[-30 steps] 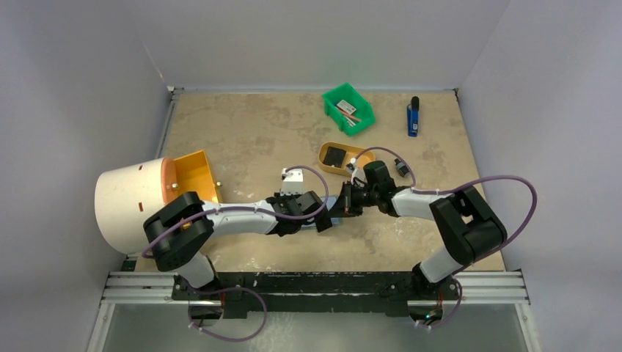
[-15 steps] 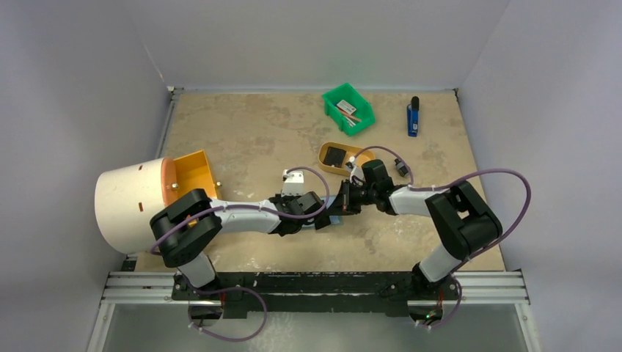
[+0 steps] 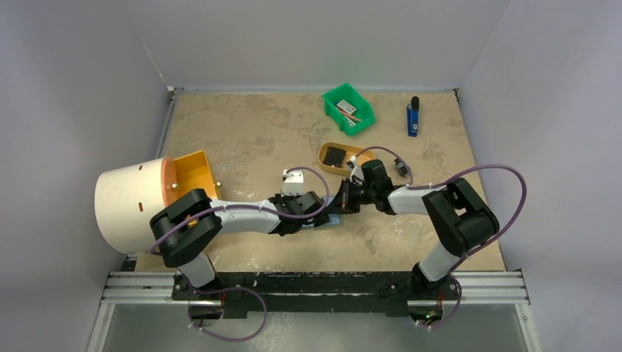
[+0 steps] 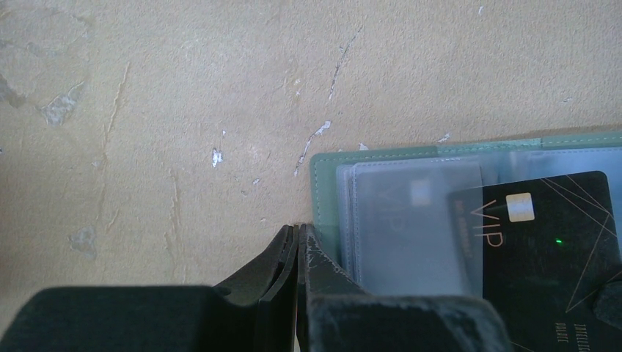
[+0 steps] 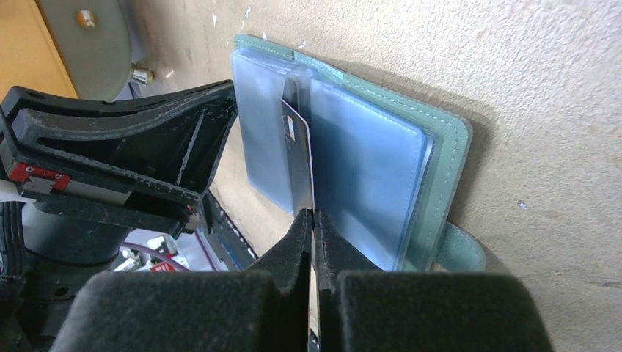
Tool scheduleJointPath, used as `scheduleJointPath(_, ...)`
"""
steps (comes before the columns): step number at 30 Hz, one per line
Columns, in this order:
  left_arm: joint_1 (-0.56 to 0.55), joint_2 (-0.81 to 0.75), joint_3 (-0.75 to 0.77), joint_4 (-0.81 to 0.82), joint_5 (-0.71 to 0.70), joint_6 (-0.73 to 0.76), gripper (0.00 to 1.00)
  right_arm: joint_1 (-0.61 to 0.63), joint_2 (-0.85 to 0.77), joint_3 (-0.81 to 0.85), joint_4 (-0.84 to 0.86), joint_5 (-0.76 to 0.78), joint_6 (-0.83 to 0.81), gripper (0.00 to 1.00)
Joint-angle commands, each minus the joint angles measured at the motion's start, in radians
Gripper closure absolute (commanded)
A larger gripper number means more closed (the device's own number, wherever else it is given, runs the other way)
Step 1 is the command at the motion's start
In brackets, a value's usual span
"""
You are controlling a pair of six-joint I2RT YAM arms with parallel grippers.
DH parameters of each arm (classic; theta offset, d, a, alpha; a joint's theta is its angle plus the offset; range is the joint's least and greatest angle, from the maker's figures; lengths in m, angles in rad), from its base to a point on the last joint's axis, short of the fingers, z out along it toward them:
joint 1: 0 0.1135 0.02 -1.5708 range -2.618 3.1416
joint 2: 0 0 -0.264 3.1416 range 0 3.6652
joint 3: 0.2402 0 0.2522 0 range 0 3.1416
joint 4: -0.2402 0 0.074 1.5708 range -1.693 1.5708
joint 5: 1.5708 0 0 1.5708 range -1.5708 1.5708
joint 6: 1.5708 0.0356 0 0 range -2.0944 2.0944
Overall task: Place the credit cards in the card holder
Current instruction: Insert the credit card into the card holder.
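The card holder (image 4: pixel 323 192) lies open on the table, grey-green with pale blue pockets (image 5: pixel 367 169). My right gripper (image 5: pixel 313 214) is shut on a black credit card (image 5: pixel 296 158), held edge-on between two pocket leaves. In the left wrist view this card (image 4: pixel 557 249) is black with "VIP" on it, and its left end lies under a translucent pocket. Another card (image 4: pixel 411 220) shows faintly inside a pocket. My left gripper (image 4: pixel 298 228) is shut, its tips at the holder's left edge. In the top view both grippers (image 3: pixel 314 213) (image 3: pixel 343 202) meet over the holder (image 3: pixel 334 217). One more black card (image 3: pixel 335 155) lies in the tan tray (image 3: pixel 323 150).
A green bin (image 3: pixel 348 108) and a blue-black object (image 3: pixel 414 117) sit at the back. A white drum (image 3: pixel 132 205) and an orange bin (image 3: pixel 194 174) stand at the left. A small white box (image 3: pixel 293 176) is behind my left gripper, and a black knob (image 3: pixel 402 167) is right of the tray.
The right gripper has shifted a little forward, with the card in it. The left arm's elbow shifted slightly; its gripper stays at the holder.
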Motion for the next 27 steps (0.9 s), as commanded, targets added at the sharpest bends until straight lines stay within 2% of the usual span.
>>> scheduleJointPath(1,0.004,-0.003,-0.014,0.028,0.015,0.001,1.00,0.002,0.012,0.024,0.042,0.040,0.027,1.00)
scheduleJointPath(16,0.003,-0.013,-0.029,0.040,0.027,-0.003,1.00,0.004,0.044,0.032,0.087,0.039,0.086,1.00)
scheduleJointPath(27,0.003,-0.012,-0.036,0.061,0.042,-0.008,1.00,0.056,0.044,0.082,0.006,0.037,0.040,1.00)
